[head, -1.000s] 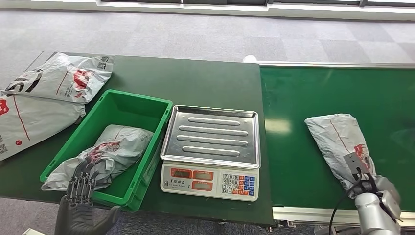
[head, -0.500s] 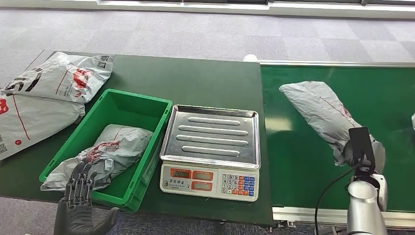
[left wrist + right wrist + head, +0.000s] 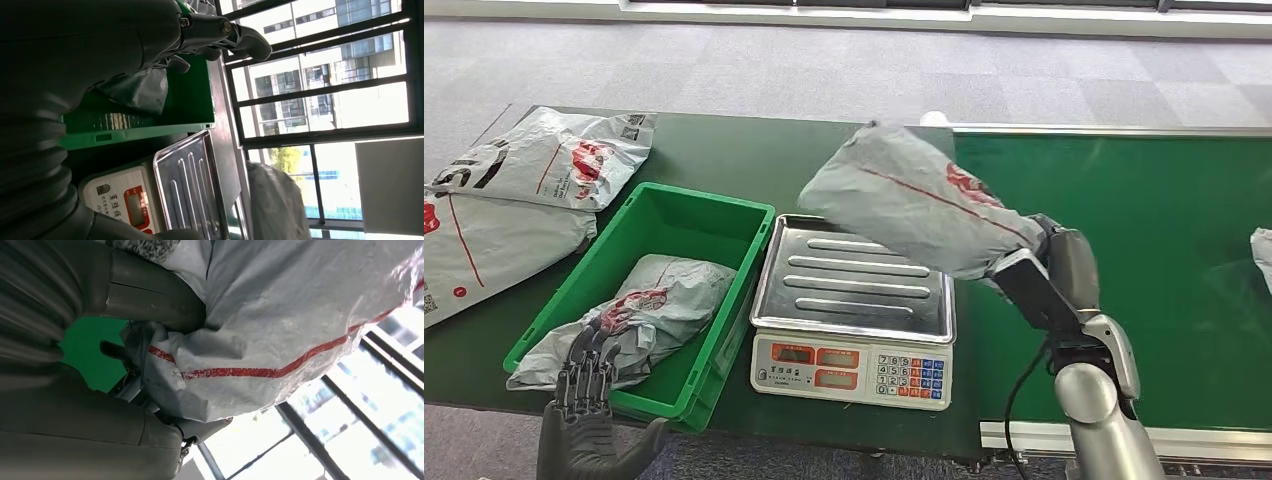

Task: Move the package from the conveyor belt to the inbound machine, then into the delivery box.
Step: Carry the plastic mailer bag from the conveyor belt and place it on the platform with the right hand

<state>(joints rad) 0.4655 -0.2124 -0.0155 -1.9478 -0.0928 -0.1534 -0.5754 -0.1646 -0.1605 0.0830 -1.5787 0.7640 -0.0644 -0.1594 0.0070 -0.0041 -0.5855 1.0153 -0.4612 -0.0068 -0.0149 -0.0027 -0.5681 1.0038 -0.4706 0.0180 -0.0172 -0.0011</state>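
While hanging above ribbed steel scale (image 3: 854, 280), package (image 3: 914, 205) runs long axis from right hand (image 3: 1049, 262) up-left toward bin (image 3: 754, 215); crinkled grey plastic, red stripe, red print. Right hand clenched round its near end. Left hand (image 3: 584, 385) holds nothing, fingers spread, at bin's near edge.

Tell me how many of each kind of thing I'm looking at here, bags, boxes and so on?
Grey mailer packages: 5 (held package, one in the bin, two on the table, one at the belt's edge)
Green bin: 1
Weighing scale: 1
Conveyor belt: 1
Total: 8
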